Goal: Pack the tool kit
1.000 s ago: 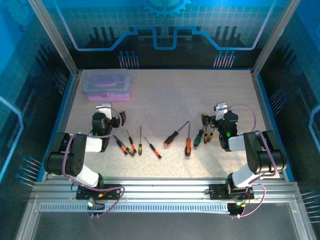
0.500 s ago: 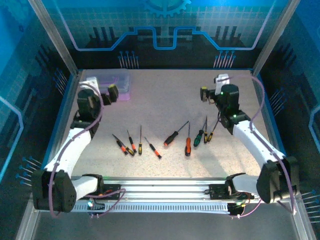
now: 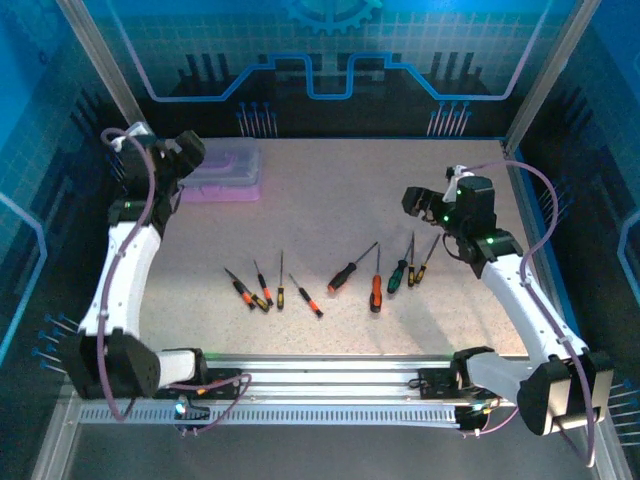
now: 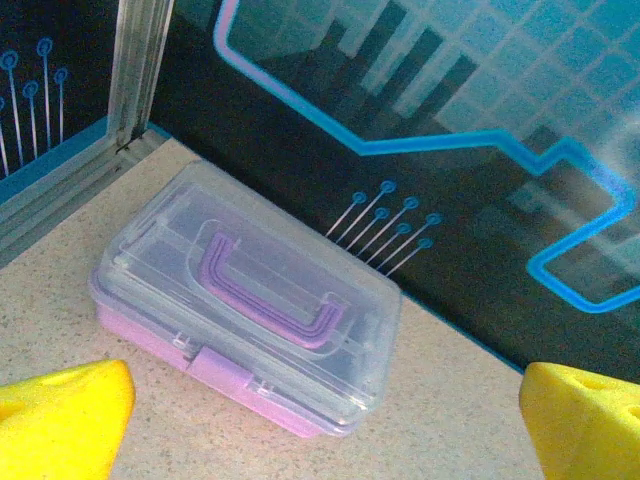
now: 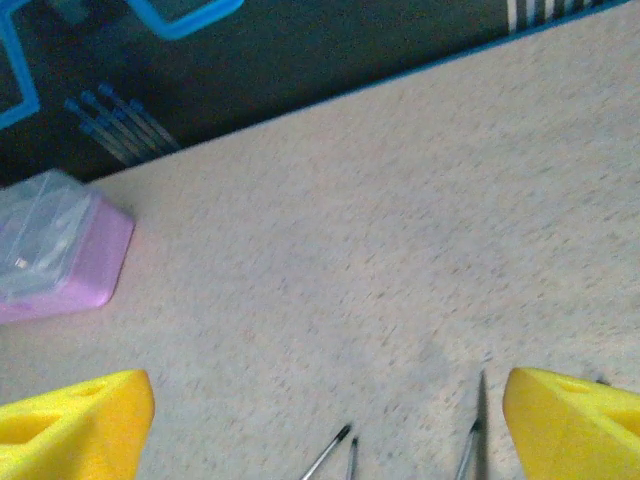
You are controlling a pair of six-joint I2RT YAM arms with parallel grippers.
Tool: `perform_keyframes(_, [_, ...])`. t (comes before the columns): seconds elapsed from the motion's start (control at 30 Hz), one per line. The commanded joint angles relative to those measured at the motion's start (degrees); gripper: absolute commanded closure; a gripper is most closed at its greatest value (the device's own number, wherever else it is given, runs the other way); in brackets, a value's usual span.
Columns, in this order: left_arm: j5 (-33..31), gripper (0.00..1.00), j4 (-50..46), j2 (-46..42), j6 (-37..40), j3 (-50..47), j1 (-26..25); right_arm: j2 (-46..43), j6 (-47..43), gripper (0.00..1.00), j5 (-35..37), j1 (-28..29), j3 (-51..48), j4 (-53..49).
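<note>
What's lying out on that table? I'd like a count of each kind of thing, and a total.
Screwdrivers: 10
Purple case with clear lid: 1
Total: 11

Case (image 4: 240, 290): one, purple with a clear lid.
Case handle (image 4: 268, 298): one.
Screwdrivers (image 3: 306, 296): ten by my count, seen from above.
Left group: five small ones, three orange-black and two yellow-black.
Middle group: two bigger ones with red or orange handles.
Right group: three, one green-handled; I can't be sure of the colours of the other two.
Pincers: two, my left pincer (image 4: 320, 415) and my right pincer (image 5: 325, 425).
Yellow fingers (image 4: 60, 415): two on each pincer, four in all.
Tabletop (image 3: 320, 190): one.
</note>
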Motion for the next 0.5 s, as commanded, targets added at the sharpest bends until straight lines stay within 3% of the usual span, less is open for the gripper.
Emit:
perform_keyframes(0.0, [0.2,0.01,-8.1,5.7,1.8,6.6,1.3,-0.2,0.9,0.08,-3.4,2.0,-0.8,-1.8])
perform_keyframes(0.13, [-0.6,0.01,-8.7,13.6,3.7,13.0,2.2,0.5,1.4,0.02,-2.7,3.5,-2.0,-0.2])
perform_keyframes(0.37, [2.2,0.01,-11.1,27.9,6.1,24.1,4.6,4.5,-0.2,0.03,-0.4,4.2,-3.1,-1.5])
perform_keyframes(0.47, [-0.1,0.01,-11.8,33.0,8.6,27.9,4.6,5.7,-1.3,0.02,-0.3,4.3,-2.9,-1.8])
